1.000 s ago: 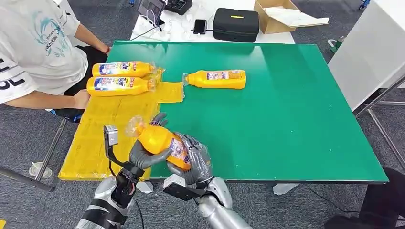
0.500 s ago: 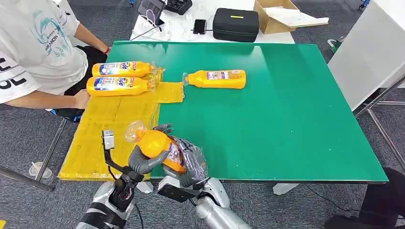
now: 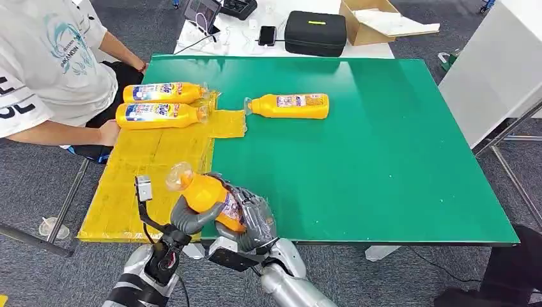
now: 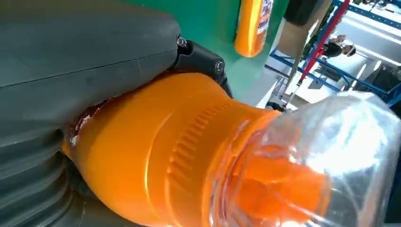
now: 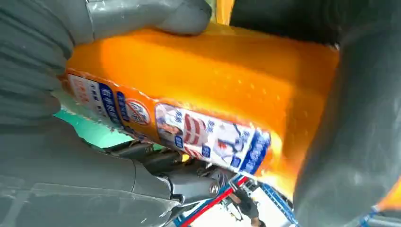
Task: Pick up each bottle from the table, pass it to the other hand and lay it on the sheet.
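Yellow sheet [image 3: 137, 185] covers the left part of the green table [image 3: 383, 160], and at its far end two bottles [image 3: 163, 103] already lie side by side, next to a person's hand [image 3: 110, 133]. Near the front edge of the table, the left hand [image 3: 188, 217] wraps the neck end of the held bottle [image 3: 208, 195] from below. In the left wrist view its thumb and fingers [image 4: 71, 61] press on the orange shoulder just behind the clear cap. Compared with one second ago, the bottle sits a little lower and nearer to the robot, and the left fingers have closed more tightly around it — the handover is now in its middle, I judge. The right hand [image 3: 252, 217] is opening around the labelled body of the same bottle; the right wrist view shows its grey fingers [image 5: 142, 14] curled over the orange side. So both hands touch one bottle, which tilts with its cap up and toward the left, above the border of sheet and table. The two forearms come up from below and meet closely, wrists bent inward. For the task this means the right hand should soon be clear, so the left one can carry the bottle over the sheet. Further right, one more bottle [image 3: 289, 105] lies on the bare green table — not yet picked.
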`<state>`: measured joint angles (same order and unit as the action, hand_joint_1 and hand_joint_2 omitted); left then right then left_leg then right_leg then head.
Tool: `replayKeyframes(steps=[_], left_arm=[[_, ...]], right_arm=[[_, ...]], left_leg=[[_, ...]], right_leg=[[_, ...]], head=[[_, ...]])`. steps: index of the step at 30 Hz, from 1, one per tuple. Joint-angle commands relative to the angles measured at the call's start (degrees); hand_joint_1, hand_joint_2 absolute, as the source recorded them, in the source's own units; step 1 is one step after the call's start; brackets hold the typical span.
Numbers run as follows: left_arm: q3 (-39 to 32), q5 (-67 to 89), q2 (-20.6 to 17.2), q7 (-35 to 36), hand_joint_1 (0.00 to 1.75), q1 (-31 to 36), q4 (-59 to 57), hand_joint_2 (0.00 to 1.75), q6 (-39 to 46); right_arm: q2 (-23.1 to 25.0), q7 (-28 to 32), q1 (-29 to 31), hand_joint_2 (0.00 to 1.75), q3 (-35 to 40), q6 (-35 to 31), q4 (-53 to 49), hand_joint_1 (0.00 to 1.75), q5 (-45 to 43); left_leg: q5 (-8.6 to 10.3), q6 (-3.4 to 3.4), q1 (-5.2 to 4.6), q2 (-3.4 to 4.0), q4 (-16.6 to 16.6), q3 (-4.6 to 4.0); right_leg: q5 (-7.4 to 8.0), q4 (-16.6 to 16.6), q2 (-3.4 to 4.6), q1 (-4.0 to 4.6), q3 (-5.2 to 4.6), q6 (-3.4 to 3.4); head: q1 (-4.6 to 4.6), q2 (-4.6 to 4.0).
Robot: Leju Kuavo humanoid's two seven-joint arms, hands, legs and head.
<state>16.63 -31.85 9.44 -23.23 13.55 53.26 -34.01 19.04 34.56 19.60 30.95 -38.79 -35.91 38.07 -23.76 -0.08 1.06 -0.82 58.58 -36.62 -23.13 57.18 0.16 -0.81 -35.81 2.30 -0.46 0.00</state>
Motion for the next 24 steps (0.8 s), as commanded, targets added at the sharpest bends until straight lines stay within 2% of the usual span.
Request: replayKeyframes(steps=[1,4,7,10,18,22,23,24], left_arm=[[-1.5,-0.3,0.4,0.3,1.75,2.8,2.0,1.75,3.4],[-4.1,1.0,0.6,-0.2,1.75,3.2,3.2,1.75,6.8],[-7.5,2.2,0.7,-1.4,1.75,4.4,4.1,1.75,11.1],[-10.3,2.0,1.1,-0.4,1.75,5.3,4.1,1.75,12.5],[-15.3,4.6,1.3,-2.5,1.75,7.6,2.2,1.75,18.1],[-16.9,12.0,1.3,-7.1,1.75,8.7,0.9,1.75,24.8],[-15.3,19.0,0.4,-11.1,1.75,9.2,1.0,1.75,29.9],[-16.0,21.3,0.8,-11.3,1.75,9.8,0.8,1.75,31.4]], right_arm=[[-0.7,-2.9,0.2,0.0,-1.8,-1.2,-2.1,0.0,4.0],[-0.6,-3.9,-1.3,0.0,-5.3,-1.2,-7.2,0.0,7.7],[-0.8,-3.2,-2.3,0.0,-6.7,-1.2,-11.4,0.0,6.9],[-1.9,-4.1,-2.5,0.0,-4.5,-1.2,-13.5,0.0,4.8],[-2.1,-2.8,-5.2,0.0,-4.6,-1.2,-19.6,0.0,2.7],[-1.4,-1.5,-7.8,0.0,-5.6,-1.2,-25.4,0.0,2.6],[-1.4,-0.6,-8.4,0.0,-5.6,-1.2,-27.1,0.0,1.7],[-1.8,-0.8,-8.5,0.0,-5.1,-1.2,-28.3,0.0,1.1]], left_leg=[[-0.08,0.06,0.01,-0.02,0.0,0.2],[-0.03,0.04,0.0,0.0,0.0,0.07],[0.0,0.03,0.01,-0.05,0.0,0.01],[-0.07,0.05,0.03,0.06,0.0,0.16],[-0.05,0.03,0.02,0.01,0.0,0.21],[-0.04,0.02,0.01,-0.07,0.0,0.22],[-0.06,0.03,0.02,-0.07,0.0,0.26],[-0.05,0.02,0.02,-0.04,0.0,0.22]], right_leg=[[-0.09,0.0,-0.11,0.04,0.24,-0.09],[-0.03,0.0,-0.06,0.03,0.09,-0.06],[-0.02,0.0,-0.09,0.03,0.05,-0.05],[-0.05,0.0,-0.02,0.06,0.18,-0.1],[-0.06,0.0,-0.07,0.05,0.23,-0.09],[-0.09,0.0,-0.14,0.04,0.26,-0.1],[-0.1,0.0,-0.15,0.06,0.32,-0.11],[-0.09,0.0,-0.1,0.05,0.26,-0.11]], head=[[0.0,0.0],[0.0,0.0],[0.0,0.0],[0.02,0.0],[0.02,0.02],[0.02,0.0],[0.02,0.0],[0.02,0.02]])
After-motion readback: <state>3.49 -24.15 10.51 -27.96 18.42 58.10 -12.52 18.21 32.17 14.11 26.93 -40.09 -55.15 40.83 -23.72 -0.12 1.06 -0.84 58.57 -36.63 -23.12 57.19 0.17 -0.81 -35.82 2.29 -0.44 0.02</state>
